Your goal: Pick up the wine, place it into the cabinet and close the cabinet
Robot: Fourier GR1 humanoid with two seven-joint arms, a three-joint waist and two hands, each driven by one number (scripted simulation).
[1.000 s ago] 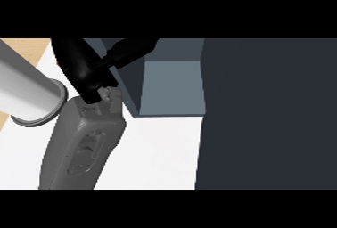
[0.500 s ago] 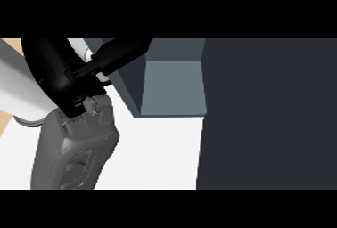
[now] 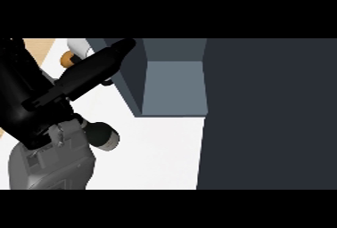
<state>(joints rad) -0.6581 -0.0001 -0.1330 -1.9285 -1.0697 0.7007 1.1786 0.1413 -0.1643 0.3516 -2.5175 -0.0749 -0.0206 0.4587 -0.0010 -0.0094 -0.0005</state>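
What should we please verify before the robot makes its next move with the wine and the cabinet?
1. Cabinet open: ok, its blue-grey inside shows.
2. Left hand at the cabinet: ok, its black tip lies by the opening's left wall.
3. Wine held in the left hand: cannot tell, no bottle shows plainly; a grey cylinder beside the forearm cannot be identified.
4. Wine inside the cabinet: not ok, the visible inside holds no bottle.
5. Right hand out of the way: cannot tell, it is not in view.
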